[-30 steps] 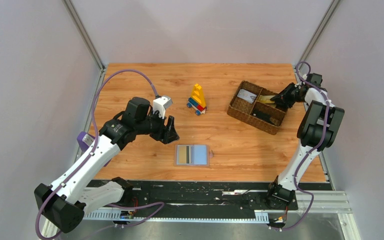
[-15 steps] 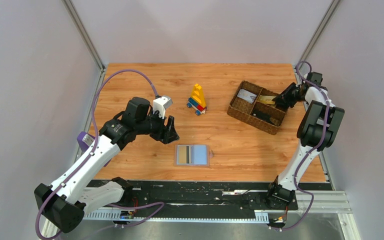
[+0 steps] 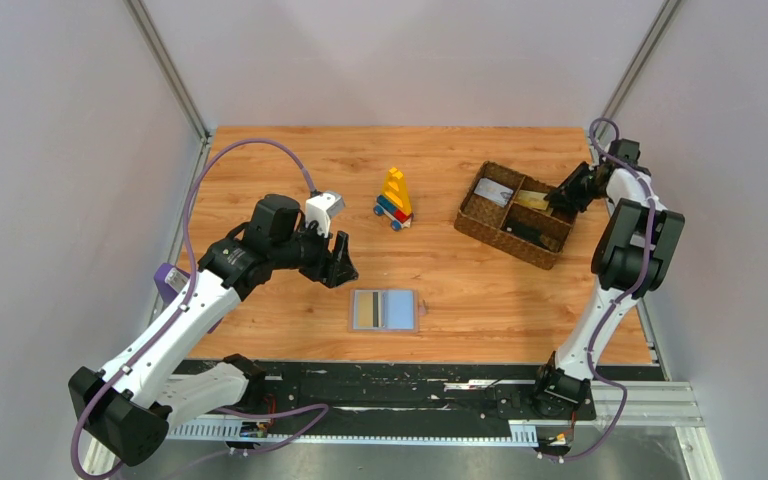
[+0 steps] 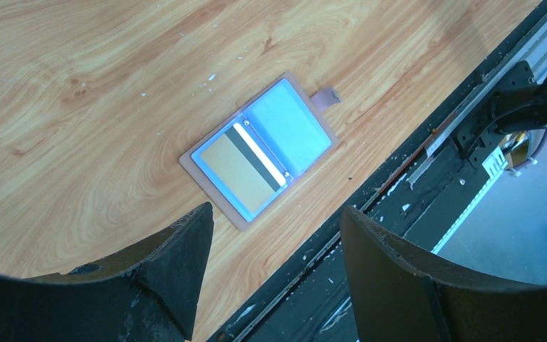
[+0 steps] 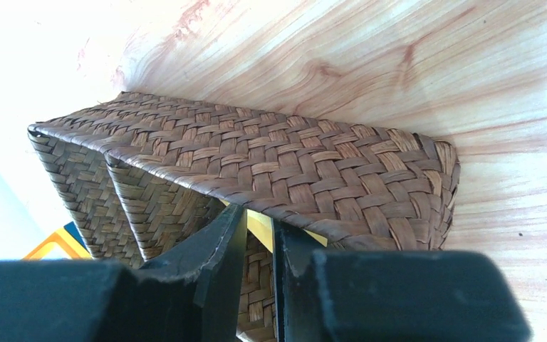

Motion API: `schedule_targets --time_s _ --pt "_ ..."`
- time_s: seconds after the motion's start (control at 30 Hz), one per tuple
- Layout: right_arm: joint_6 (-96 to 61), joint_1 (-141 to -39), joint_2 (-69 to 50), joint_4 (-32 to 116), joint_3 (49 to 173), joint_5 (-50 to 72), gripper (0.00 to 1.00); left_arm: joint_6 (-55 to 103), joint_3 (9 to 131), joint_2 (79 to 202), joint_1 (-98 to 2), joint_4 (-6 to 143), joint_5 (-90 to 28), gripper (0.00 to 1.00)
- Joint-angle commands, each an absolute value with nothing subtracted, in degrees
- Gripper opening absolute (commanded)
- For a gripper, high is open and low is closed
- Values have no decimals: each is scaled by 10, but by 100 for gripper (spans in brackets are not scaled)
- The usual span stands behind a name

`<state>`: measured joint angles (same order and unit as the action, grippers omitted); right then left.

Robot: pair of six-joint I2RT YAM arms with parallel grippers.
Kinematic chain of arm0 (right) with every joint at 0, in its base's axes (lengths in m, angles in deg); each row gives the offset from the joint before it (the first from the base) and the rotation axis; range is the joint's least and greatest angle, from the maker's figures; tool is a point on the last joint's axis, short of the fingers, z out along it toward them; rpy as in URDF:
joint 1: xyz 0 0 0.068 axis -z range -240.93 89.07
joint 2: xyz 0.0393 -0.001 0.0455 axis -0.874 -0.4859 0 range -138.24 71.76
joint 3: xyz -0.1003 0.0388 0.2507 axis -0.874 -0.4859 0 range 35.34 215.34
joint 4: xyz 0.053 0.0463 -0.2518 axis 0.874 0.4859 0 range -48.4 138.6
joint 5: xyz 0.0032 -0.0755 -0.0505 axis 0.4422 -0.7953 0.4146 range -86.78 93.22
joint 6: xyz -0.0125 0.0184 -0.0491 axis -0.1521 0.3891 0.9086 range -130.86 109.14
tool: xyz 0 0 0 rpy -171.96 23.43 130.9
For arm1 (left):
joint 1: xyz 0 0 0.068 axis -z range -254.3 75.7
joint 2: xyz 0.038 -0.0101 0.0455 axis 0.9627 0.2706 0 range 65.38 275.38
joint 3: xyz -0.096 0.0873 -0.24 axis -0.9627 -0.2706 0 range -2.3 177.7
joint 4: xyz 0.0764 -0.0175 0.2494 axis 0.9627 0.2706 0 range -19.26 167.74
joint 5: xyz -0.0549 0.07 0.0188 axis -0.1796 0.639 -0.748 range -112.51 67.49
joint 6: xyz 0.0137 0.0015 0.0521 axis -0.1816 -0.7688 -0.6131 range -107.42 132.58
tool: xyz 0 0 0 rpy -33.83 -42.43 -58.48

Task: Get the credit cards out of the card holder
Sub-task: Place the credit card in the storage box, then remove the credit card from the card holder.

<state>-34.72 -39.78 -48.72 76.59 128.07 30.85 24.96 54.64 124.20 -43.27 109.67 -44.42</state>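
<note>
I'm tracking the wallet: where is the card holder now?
Top view: the card holder lies open on the table, mid-width by its near edge, just nearer than the left gripper.

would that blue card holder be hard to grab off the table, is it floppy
Probably awkward: the card holder lies open and flat on the table, leaving little edge to pinch. It looks thin with a centre fold, so likely floppy there. The card inside may stiffen one half.
</note>
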Motion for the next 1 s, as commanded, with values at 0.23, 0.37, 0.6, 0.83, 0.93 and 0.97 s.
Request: schedule_targets --time_s 0.23,0.37,0.6,0.83,0.93,0.97 --pt "-327 -418 -450 832 1350 214 27 237 553 1230 -436 1102 -423 74" --pt "-325 -428 -419 853 1355 212 29 260 548 1231 -436 1100 -412 74" --pt "-331 -473 -305 845 1269 225 28 330 513 1248 -436 1073 -403 73" --pt "-350 -582 -175 804 1132 193 28 388 451 1280 -436 1007 -427 71" --pt "-374 -662 -109 763 1054 172 28 400 428 1298 -436 974 -436 70" --pt "-386 -691 -89 742 1026 176 28 408 422 1307 -436 965 -437 69"
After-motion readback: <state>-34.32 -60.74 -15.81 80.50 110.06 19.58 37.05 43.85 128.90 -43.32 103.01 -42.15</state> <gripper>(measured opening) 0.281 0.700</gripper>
